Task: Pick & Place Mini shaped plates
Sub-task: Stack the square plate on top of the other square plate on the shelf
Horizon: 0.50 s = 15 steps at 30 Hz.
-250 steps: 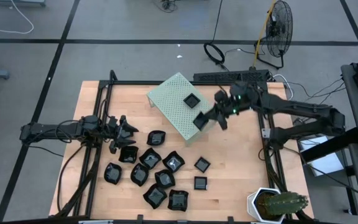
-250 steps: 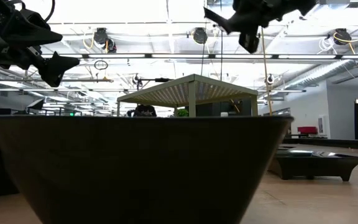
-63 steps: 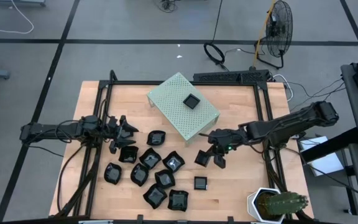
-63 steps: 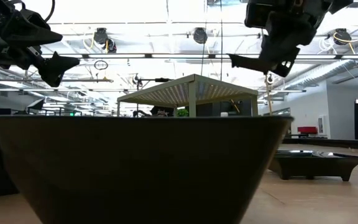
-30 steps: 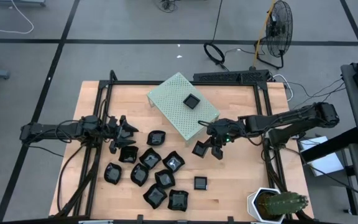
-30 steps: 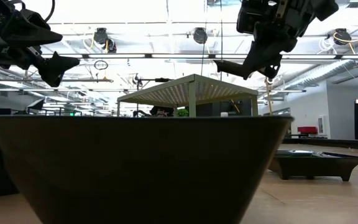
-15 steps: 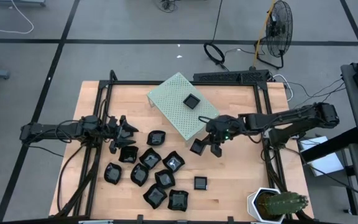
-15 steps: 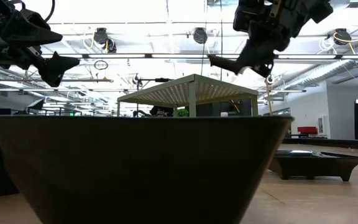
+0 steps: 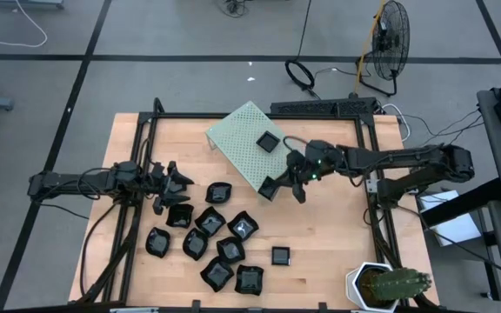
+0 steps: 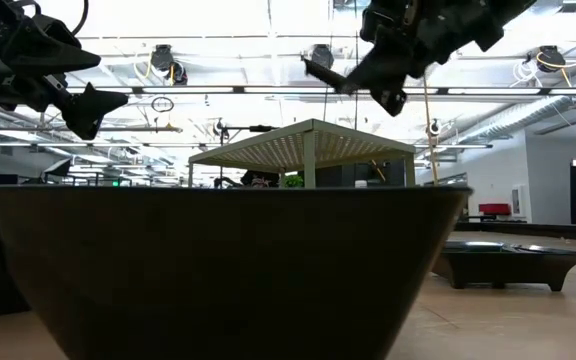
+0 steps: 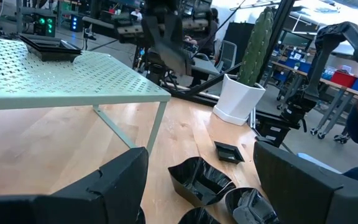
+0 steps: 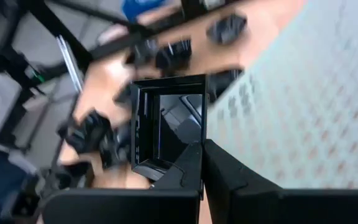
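My right gripper (image 9: 283, 181) is shut on a small square black plate (image 9: 269, 188), held in the air at the near right edge of the pale green perforated stand (image 9: 252, 149). The low view shows that plate (image 10: 324, 73) above the stand's top (image 10: 303, 145). Another square plate (image 9: 269, 142) rests flat on the stand. Several glossy black plates (image 9: 212, 235) lie on the table, and one small square plate (image 9: 280, 256) lies apart. My left gripper (image 9: 170, 184) hovers open over the left of that group. My right gripper pinches the small square plate by one side of its rim (image 12: 190, 148) between its two fingers (image 12: 182, 175). The fingers reach in from the table's right, slanting down. The plate is lifted clear and tilted, its hollow facing the wrist camera.
A cactus in a white pot (image 9: 381, 285) stands at the table's near right corner. Black frame rails (image 9: 143, 130) run along the table's left, far and right sides. A large black dish (image 10: 223, 270) fills the low view's foreground. Bare wood lies near the right rail.
My right gripper has carried the square plate up and toward the table's far left, from the bare wood on the right to the green stand's edge. The plate has stayed in the hold and tipped further. My left arm has kept still.
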### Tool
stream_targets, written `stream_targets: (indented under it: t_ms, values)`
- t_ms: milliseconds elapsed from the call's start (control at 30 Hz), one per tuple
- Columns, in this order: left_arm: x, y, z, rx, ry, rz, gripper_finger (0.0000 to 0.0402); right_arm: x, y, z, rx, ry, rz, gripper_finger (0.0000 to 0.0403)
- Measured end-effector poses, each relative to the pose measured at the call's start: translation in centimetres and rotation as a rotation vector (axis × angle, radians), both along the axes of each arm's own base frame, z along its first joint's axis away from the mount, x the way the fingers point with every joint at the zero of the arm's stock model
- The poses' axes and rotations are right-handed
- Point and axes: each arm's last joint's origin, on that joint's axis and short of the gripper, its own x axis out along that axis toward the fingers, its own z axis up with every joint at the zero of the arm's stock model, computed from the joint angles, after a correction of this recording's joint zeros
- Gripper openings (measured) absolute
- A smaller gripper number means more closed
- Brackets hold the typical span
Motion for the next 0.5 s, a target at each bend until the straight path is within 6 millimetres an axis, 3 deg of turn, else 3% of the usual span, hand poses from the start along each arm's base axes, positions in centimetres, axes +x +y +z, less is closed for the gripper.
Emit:
stream_targets:
  t_ms: [233, 500]
  values:
    - [0.0, 0.0, 0.0, 0.0, 0.0, 0.0, 0.0296, 0.4, -3.1, 4.3, -0.027, -0.112, -0.053, 0.0]
    - [0.0, 0.0, 0.0, 0.0, 0.0, 0.0, 0.0296, 1.1, -7.5, 9.4, -0.081, -0.001, -0.147, 0.0]
